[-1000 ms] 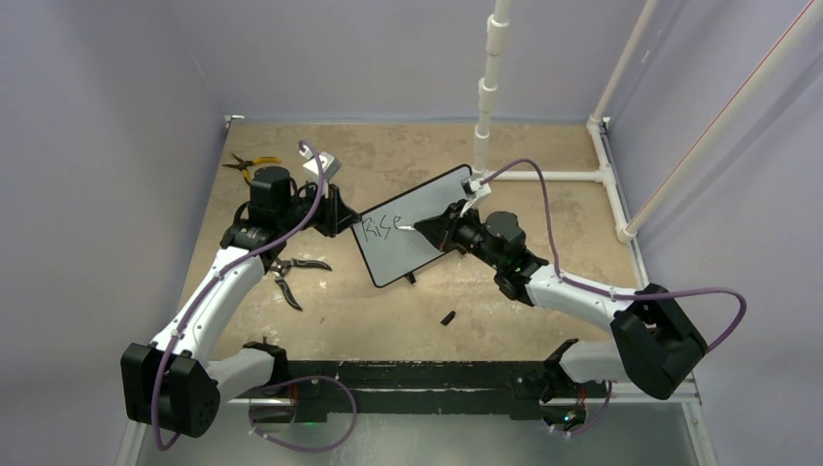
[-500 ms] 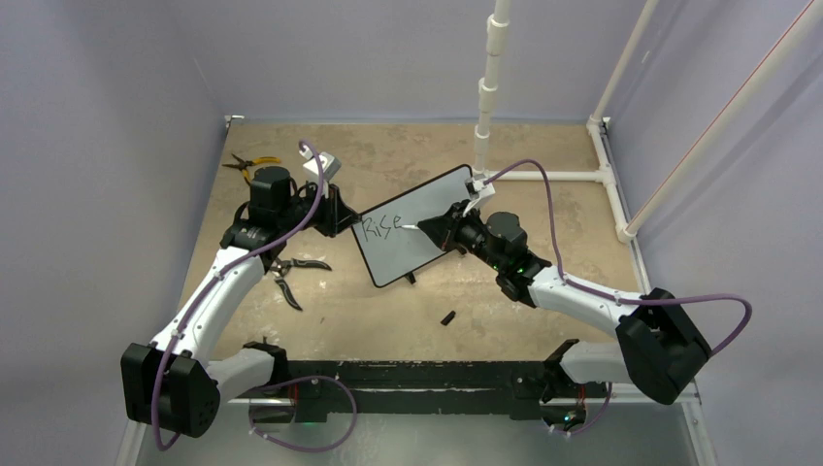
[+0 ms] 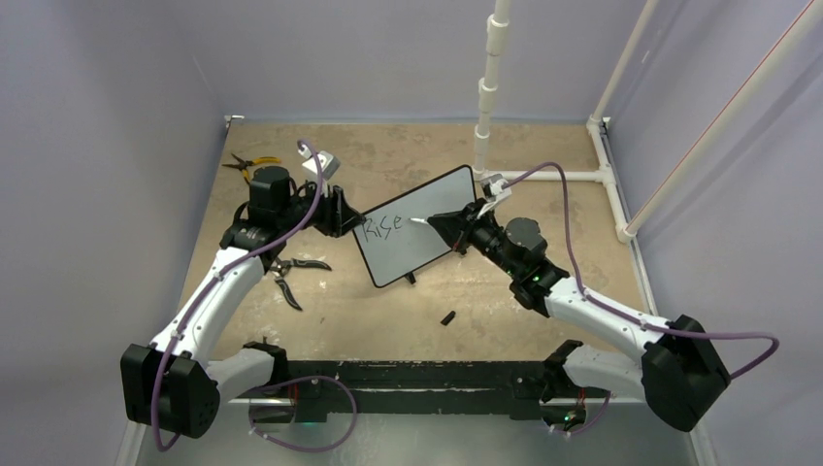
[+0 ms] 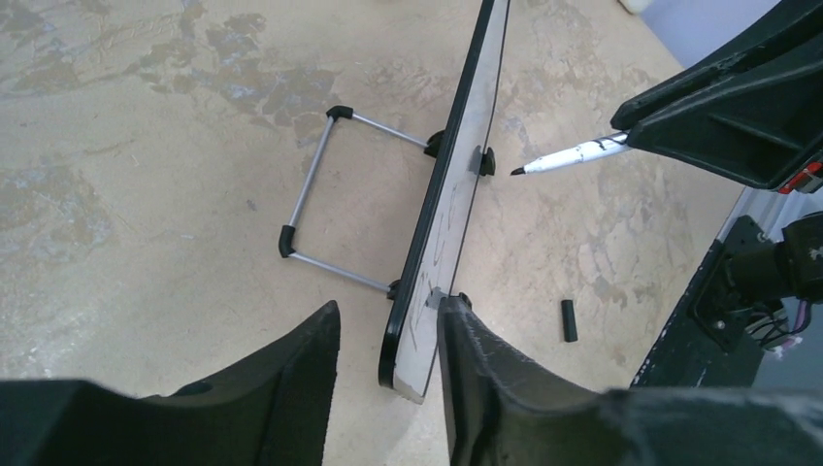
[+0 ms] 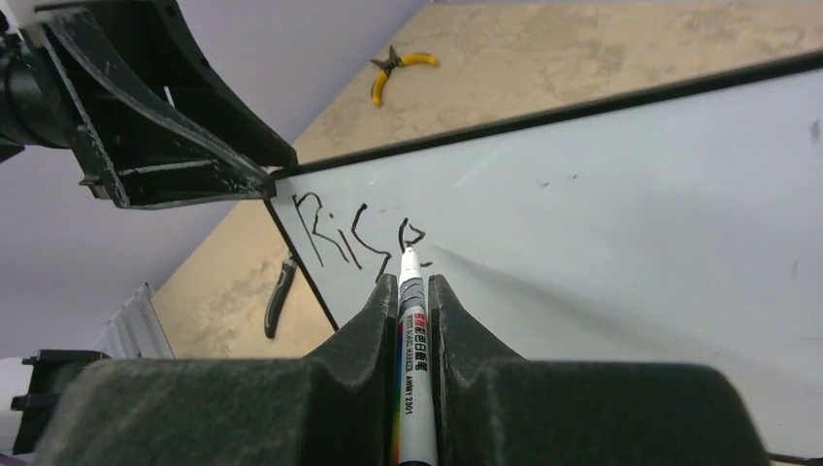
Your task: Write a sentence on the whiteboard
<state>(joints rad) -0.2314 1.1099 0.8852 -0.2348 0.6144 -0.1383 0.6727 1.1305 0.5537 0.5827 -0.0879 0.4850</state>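
- A small black cap point(image 3: 448, 317) lies on the worktop point(image 3: 408, 146) near the arm bases, apart from the other items.
- Black-handled pliers point(image 3: 291, 275) lie on the worktop beside the left arm.
- Right pincer point(image 5: 412, 282): pressed together, pinching a marker point(image 5: 411, 330) along its barrel. The marker tip sits just off the board face, at the last letter.
- The whiteboard point(image 3: 432, 238) stands tilted at the worktop centre, propped on a wire stand point(image 4: 311, 199).
- The sentence point(image 5: 354, 233) so far reads "Rise", at the board's left end.
- Left pincer point(image 4: 388, 309): spread, its fingers straddling the board's left corner, with a gap at one finger.
- Yellow-handled pliers point(image 3: 250, 163) lie at the far left corner.
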